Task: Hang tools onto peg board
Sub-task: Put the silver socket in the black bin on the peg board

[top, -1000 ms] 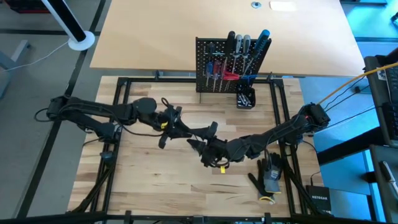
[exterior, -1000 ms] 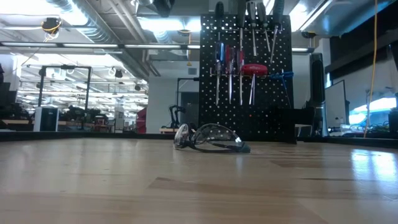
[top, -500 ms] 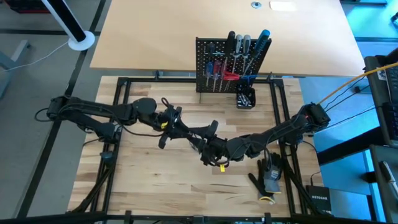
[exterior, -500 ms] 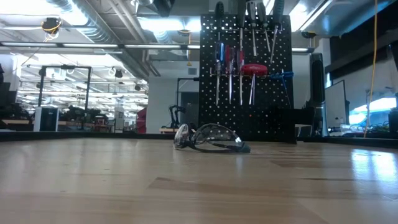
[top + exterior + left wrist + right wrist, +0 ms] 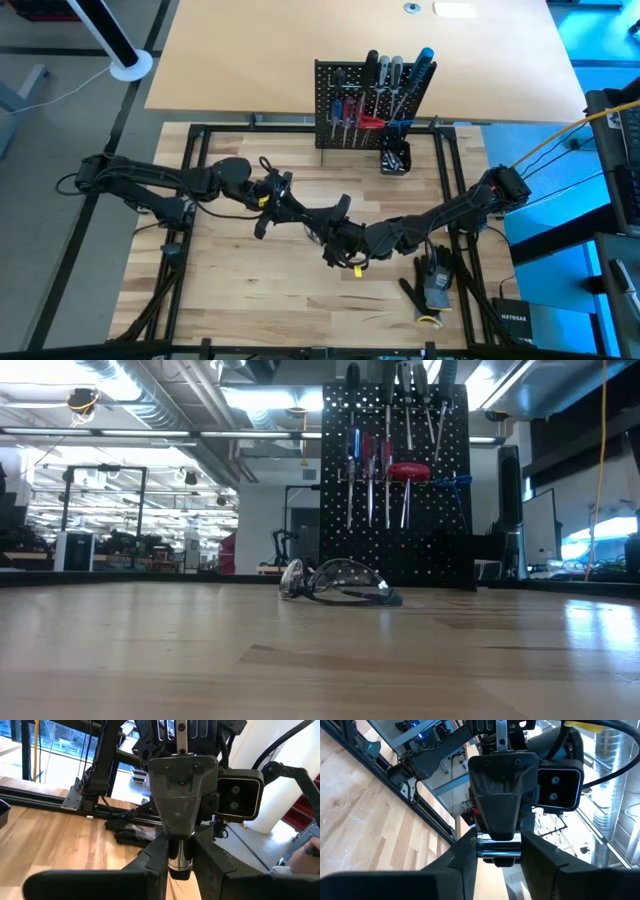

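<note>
Mid-table we see both arms meeting nose to nose over the wooden table [image 5: 250, 290], with a metal-barrelled tool [image 5: 180, 859] between them; the left gripper [image 5: 300, 213] is clenched on it, its fingers [image 5: 156, 862] pressed against the shiny barrel in the left wrist view. The right gripper [image 5: 318, 232] faces it from the opposite side with its fingers [image 5: 462, 862] flanking the same barrel [image 5: 499, 846], clamped on it from both sides. The tool is off the surface, well short of the peg board [image 5: 365, 105]. Near the right arm's side of the table we note black gloves [image 5: 432, 280] lying flat. In the low view a pair of clear safety glasses [image 5: 338, 582] sits on the wood in front of the board. Farther back a small black bin hangs at the board's lower right. The peg board stands upright at the table's far edge with the other tools [image 5: 385, 95] hanging on it, red, blue and black handles, shafts down. Beyond it is a tan tabletop [image 5: 300, 50], and past that a workshop with ceiling ducts and bright strip lights [image 5: 110, 450]
</note>
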